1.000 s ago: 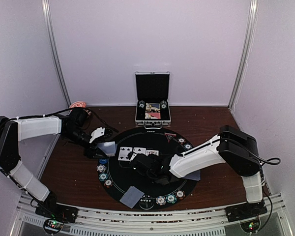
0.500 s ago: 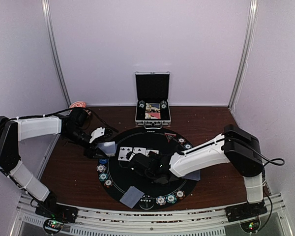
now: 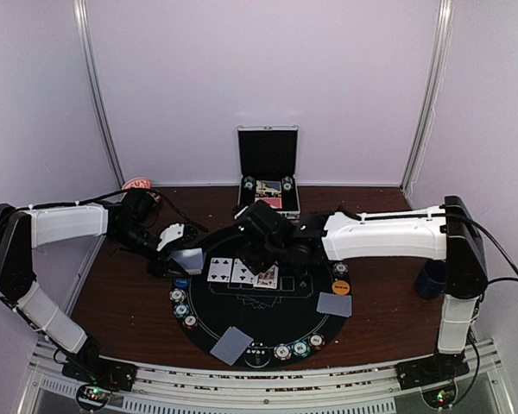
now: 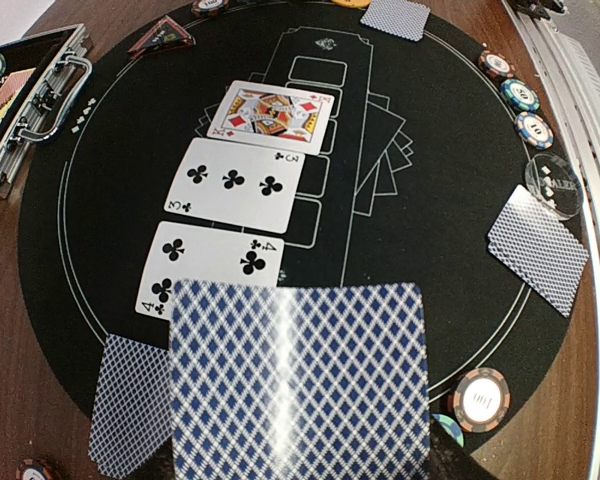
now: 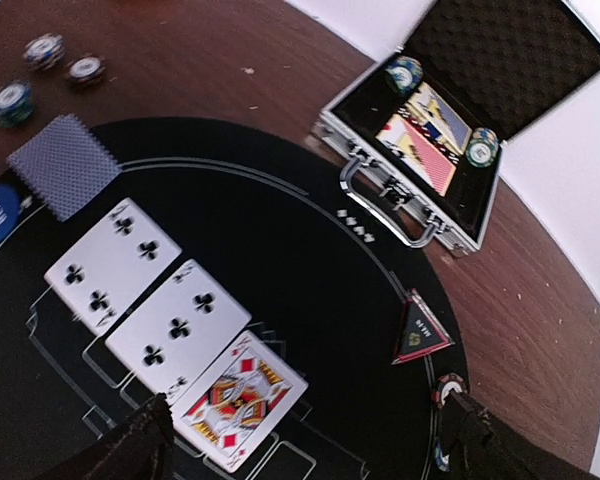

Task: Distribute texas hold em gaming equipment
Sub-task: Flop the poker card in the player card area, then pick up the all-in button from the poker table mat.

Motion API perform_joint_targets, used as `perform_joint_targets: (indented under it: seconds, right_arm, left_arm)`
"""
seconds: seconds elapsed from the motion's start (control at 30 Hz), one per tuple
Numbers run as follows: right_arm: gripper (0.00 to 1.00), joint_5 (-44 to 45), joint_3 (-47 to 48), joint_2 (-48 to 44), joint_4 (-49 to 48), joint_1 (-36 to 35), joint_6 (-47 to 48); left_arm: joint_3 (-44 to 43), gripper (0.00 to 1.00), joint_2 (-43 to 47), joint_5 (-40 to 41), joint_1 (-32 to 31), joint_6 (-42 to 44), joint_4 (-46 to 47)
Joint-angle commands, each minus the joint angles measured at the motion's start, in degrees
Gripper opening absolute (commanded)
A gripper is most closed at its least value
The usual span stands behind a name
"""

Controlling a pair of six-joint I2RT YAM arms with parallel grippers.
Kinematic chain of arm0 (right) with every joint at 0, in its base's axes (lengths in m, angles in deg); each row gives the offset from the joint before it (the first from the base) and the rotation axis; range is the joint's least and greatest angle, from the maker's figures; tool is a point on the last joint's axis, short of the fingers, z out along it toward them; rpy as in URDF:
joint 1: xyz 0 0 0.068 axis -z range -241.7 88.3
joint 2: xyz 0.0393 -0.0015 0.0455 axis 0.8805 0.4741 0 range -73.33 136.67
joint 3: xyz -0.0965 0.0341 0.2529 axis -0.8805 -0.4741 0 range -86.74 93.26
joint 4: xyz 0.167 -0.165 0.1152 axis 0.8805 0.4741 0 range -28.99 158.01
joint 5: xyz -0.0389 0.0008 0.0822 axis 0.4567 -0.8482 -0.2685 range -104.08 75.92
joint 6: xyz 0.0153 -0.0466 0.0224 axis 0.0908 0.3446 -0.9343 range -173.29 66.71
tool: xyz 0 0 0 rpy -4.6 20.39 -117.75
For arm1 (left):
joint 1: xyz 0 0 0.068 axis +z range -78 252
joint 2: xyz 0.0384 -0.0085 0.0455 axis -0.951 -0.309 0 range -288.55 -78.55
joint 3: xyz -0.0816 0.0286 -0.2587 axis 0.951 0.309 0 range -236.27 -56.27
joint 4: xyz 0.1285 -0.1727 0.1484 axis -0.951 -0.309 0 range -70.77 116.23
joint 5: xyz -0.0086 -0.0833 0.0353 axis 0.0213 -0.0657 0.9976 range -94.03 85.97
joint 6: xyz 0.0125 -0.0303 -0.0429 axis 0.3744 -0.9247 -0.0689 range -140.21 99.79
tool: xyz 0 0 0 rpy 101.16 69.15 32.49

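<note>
While the left end effector clenches a deck of blue-backed cards just left of the 3 face-up cards, whose row runs left-right across the black mat, the right end effector hangs released over the row's right end, probably nearer any next slot.

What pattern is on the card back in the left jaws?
Blue-and-white diamond lattice on that face-down deck of playing cards; clearest in the left wrist view.

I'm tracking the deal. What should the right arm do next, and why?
Probably carry the open right gripper over to the blue-backed deck that the left gripper holds and take a card: only three face-up cards lie on the black mat, and the right jaws hold nothing.
</note>
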Motion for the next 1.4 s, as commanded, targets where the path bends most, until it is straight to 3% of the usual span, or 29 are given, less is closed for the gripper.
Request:
perform_joint_targets:
  seconds: [0.0,0.1,0.4,1.03,1.37]
  right_arm:
    - [0.95,-5.2,4.2,2.7,5.2,7.4,-8.3]
    - [1.0,-6.9,6.8,5.8,5.6,11.8,-9.9]
    - [1.0,-9.1,14.6,15.3,5.6,21.0,-11.8]
    - [0.98,-14.1,14.0,21.9,2.8,26.4,-13.3]
    - [0.9,-19.1,12.4,23.2,0.9,26.9,-15.3]
  left_arm:
    - [-0.9,0.6,-0.1,-1.4,0.5,0.4,0.7]
    - [-0.9,0.6,0.0,-1.4,0.5,0.4,0.7]
    - [-1.0,0.6,-0.4,-1.4,0.4,0.5,0.7]
    - [-1.0,0.6,-0.6,-1.3,0.4,0.7,0.7]
    - [-1.0,0.6,-0.7,-1.3,0.5,0.6,0.7]
